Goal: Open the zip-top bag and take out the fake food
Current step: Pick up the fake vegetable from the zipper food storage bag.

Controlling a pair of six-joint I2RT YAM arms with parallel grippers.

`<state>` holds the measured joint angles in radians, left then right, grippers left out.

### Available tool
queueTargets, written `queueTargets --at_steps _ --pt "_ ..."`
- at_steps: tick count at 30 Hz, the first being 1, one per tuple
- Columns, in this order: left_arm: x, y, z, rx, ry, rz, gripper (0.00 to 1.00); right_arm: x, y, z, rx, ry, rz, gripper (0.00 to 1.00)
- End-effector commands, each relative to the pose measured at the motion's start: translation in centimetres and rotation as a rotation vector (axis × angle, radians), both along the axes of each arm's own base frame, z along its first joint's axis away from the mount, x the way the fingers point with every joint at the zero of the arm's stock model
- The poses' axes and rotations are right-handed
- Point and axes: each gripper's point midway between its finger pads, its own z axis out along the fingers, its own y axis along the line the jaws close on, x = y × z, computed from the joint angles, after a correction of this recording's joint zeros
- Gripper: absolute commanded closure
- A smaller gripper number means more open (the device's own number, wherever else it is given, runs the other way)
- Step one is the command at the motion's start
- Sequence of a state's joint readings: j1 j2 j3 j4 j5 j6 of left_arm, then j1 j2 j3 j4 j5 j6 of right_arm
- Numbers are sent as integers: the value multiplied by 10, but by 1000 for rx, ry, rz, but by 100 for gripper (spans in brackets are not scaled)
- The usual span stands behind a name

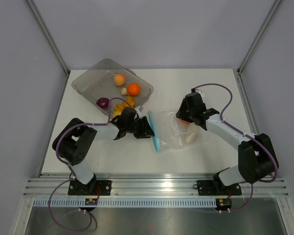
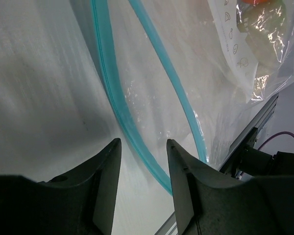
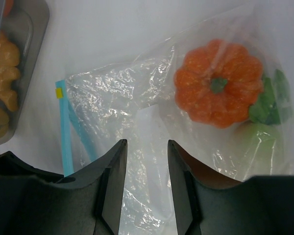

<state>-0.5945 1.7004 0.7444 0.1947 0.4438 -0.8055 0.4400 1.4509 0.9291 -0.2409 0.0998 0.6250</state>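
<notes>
The clear zip-top bag [image 1: 172, 131] lies in the middle of the table, its teal zip strip [image 1: 155, 133] on the left side. In the left wrist view the two zip tracks [image 2: 108, 83] stand parted. My left gripper [image 1: 149, 131] is open at the zip edge, and one track runs between its fingers [image 2: 143, 147]. My right gripper [image 1: 183, 119] is open just above the bag's far side [image 3: 147, 144]. Inside the bag are an orange toy pumpkin [image 3: 218, 83] with green leaves and a pale green piece [image 3: 257, 142].
A grey translucent tray [image 1: 88, 81] stands at the back left. It holds a peach [image 1: 119, 79], an orange ball [image 1: 134, 89], a beige piece [image 1: 124, 91], a purple piece [image 1: 103, 103] and yellow-orange bits [image 3: 4, 68]. Frame posts stand at the table's far corners.
</notes>
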Motion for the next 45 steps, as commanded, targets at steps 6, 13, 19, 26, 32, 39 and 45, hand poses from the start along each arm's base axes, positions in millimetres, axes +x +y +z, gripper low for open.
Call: queueTargets --at_steps 6,13,19,26,32,39,45 --pt "21 -27 28 -114 -77 -40 55 6 -39 15 -76 -70 -147 55" --pt "27 -34 29 -128 -97 -55 53 12 -60 15 -112 -80 -220 56" --pt "28 -37 23 -126 -92 -66 50 17 -71 6 -135 -54 -259 54" --pt "29 -33 24 -109 -115 -61 48 22 -84 5 -186 -60 -314 24" --pt "28 -34 22 -112 -109 -65 48 30 -90 -5 -214 -37 -342 26" --pt "28 -34 25 -116 -117 -66 48 33 -97 -16 -213 -9 -379 55" --pt "27 -34 25 -116 -117 -68 49 32 -94 -16 -194 -8 -372 97"
